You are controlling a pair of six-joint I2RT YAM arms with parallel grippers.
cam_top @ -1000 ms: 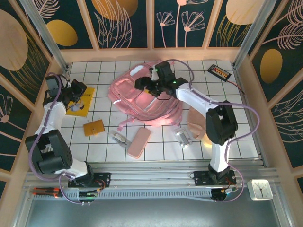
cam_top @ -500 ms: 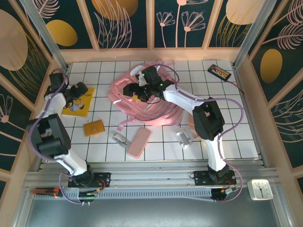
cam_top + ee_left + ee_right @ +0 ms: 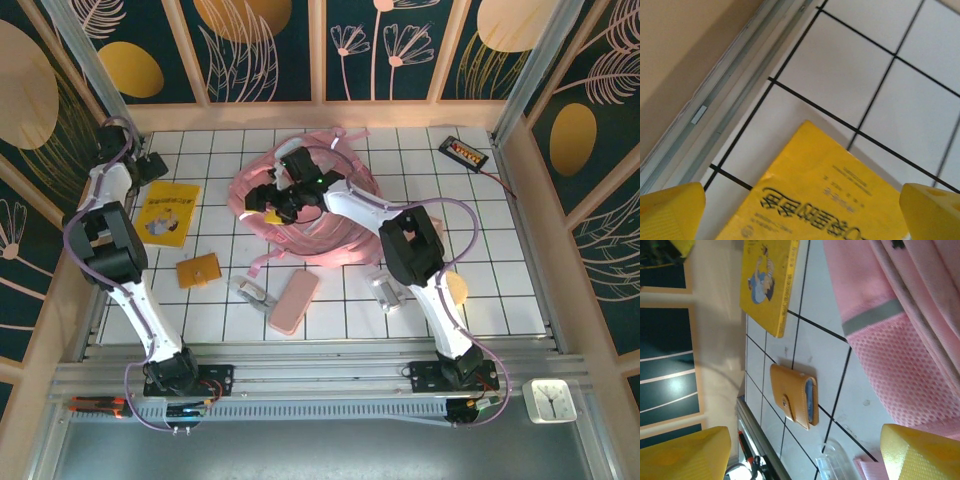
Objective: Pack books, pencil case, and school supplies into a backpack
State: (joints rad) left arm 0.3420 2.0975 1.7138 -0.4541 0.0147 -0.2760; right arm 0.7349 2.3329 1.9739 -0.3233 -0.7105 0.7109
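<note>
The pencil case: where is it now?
In the top view the pencil case lies mid-table, just nearer than the backpack, a silver clip at its left.

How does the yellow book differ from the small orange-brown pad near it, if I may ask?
The yellow book is bright yellow and larger; the orange-brown pad is tan and smaller. The book bears a cover picture; the pad has a snap tab. Both lie flat on the table.

White tiled table [image 3: 520,260], pink backpack [image 3: 335,240], yellow book [image 3: 168,213], pencil case [image 3: 293,302]
</note>
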